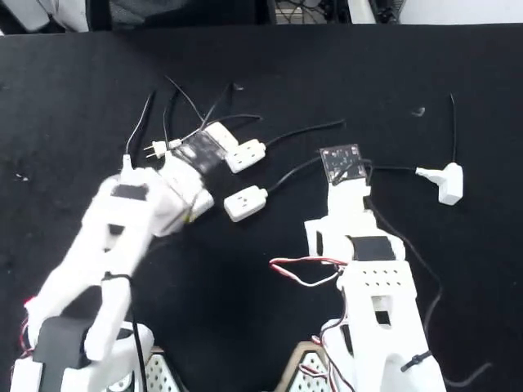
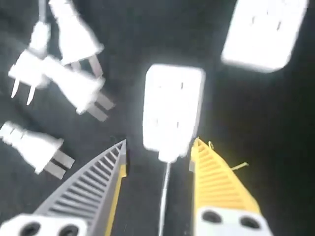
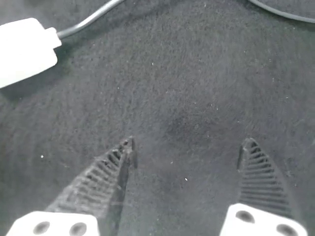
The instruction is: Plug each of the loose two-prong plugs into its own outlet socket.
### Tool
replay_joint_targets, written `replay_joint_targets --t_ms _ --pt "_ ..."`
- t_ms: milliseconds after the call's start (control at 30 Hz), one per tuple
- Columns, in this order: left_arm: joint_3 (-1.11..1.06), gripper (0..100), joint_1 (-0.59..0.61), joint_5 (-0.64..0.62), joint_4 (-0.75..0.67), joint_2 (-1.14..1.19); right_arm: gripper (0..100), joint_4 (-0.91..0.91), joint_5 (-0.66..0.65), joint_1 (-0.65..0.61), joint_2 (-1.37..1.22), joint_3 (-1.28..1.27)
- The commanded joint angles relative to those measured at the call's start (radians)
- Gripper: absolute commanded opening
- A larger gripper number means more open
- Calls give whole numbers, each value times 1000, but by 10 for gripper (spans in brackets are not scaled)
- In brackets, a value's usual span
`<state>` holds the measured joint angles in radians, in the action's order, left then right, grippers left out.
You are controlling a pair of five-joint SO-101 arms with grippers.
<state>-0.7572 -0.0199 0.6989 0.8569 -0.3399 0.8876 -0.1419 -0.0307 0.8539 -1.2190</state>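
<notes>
Surface: black cloth table (image 1: pixel 458 73).
Left gripper (image 2: pixel 160 143): spread, straddling the cord end of one outlet socket (image 2: pixel 172 105); socket's long axis runs straight ahead between the jaws.
Right gripper (image 3: pixel 189 147): spread over bare cloth.
Two-prong plugs (image 2: pixel 74 83): loose, just beside that socket.

White upper socket (image 1: pixel 245 155), lying flat, slots empty, dark cord leading off rightward. Just below the upper socket, not touching: white lower socket (image 1: pixel 245 202), also empty, slightly askew. Near, left of the upper socket: loose plug (image 1: pixel 159 149), white, bare prongs pointing away. Well apart, right of the upper socket: far plug (image 1: pixel 445 181), white, on a thin cord. In the left wrist view: face-up socket (image 2: pixel 172 110) with empty slots, four plugs (image 2: pixel 74 91) close beside.
</notes>
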Motion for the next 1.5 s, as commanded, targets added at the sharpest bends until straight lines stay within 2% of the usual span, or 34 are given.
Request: replay_joint_targets --t_ms 0,133,333,467,700,767,867,933,1000,1167,1333,1467 --pt "131 214 54 15 120 -3 318 -11 3 15 30 12" --pt "102 214 41 17 23 87 318 -9 3 15 30 12" --pt "147 209 -22 14 34 253 318 -9 3 15 30 5" --pt "225 209 -16 14 32 325 318 -9 3 15 30 5" --pt "231 208 -24 15 -63 397 318 -9 3 15 30 5" --pt "202 176 -36 20 -77 422 317 -9 3 17 30 5" --pt "197 25 -41 20 -78 433 317 -9 3 17 30 5" --pt "191 47 -31 21 -72 422 317 -9 3 17 30 5" --pt "179 25 -13 46 -71 376 317 -9 3 17 30 5" --pt "62 28 42 249 -29 117 317 -9 3 17 30 5" --pt "-108 28 39 479 195 -224 317 -9 3 17 30 5" --pt "-249 28 -47 588 324 -420 317 -9 3 17 30 5"
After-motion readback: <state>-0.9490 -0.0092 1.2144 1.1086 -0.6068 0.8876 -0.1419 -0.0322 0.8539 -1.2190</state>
